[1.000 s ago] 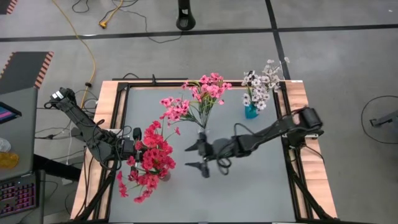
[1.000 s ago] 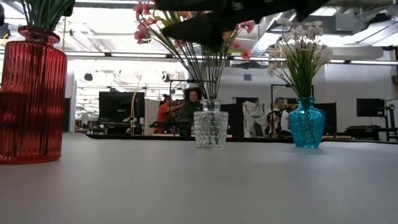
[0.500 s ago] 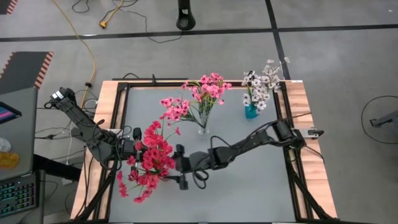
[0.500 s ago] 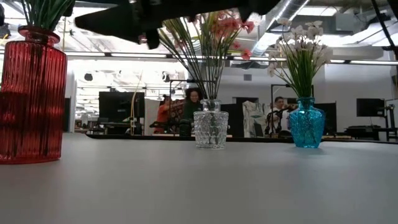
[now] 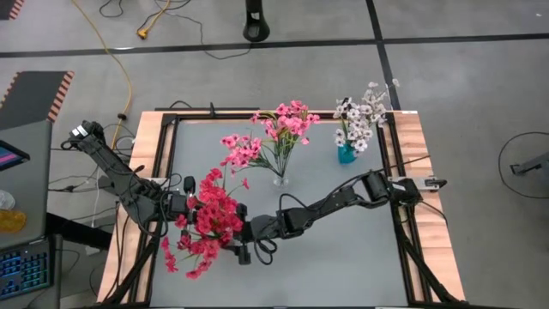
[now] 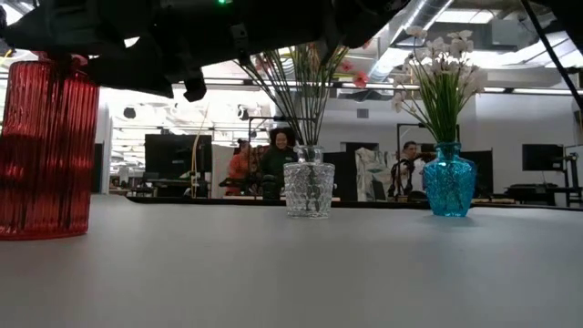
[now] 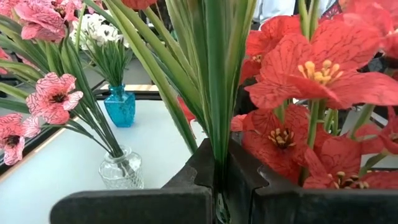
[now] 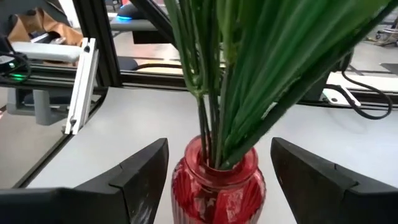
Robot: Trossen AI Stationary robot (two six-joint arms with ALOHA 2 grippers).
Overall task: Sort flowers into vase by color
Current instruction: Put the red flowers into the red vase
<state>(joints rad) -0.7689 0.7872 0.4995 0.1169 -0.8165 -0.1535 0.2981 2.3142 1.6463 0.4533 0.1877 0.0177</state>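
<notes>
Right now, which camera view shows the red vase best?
The low view shows the red vase best: its whole ribbed body stands on the table, only the neck hidden by an arm. The right wrist view shows just the neck with green stems, between the open right gripper fingers. The high view hides it under red flowers. The left wrist view misses it.
</notes>
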